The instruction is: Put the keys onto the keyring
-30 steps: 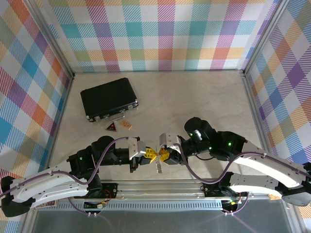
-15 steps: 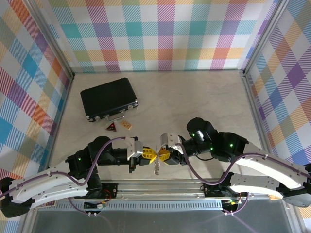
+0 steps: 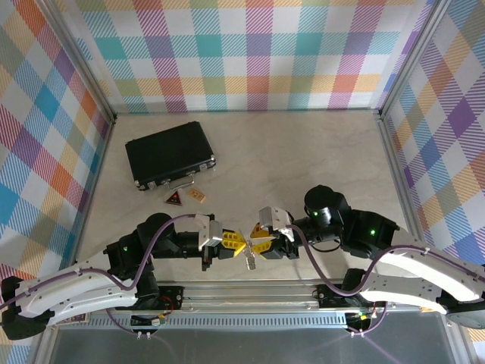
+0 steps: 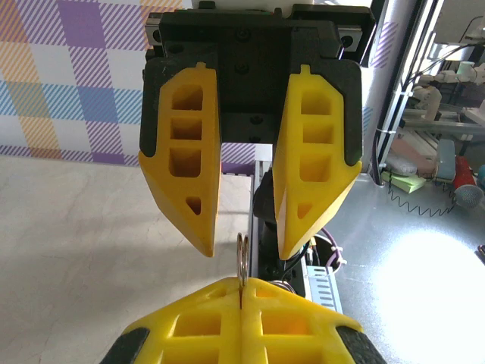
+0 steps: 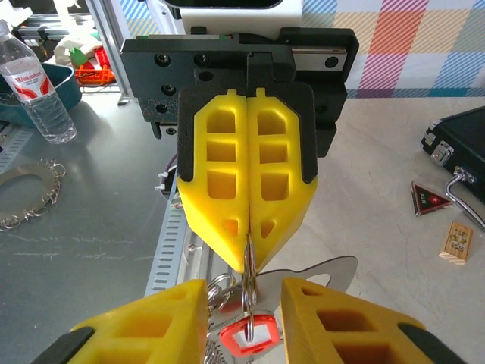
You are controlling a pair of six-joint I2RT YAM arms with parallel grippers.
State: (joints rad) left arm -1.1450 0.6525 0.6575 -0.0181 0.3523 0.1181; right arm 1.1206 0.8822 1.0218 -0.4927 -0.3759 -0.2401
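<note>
Now the left gripper [image 5: 248, 262] is clenched on the keyring [image 4: 241, 250], held upright and edge-on. Just right of it, the right gripper [image 5: 244, 292] stands parted around the key [image 5: 246, 334], whose red head lies close against the ring. The left arm is nearer the ring.

Pastel plaid walls [image 3: 258, 53] close in a pale marbled table [image 3: 303, 152] on three sides, with aluminium posts [image 3: 78, 61] at the back corners. A grey metal bench [image 3: 250, 345] runs along the near edge, under even, bright light.
</note>
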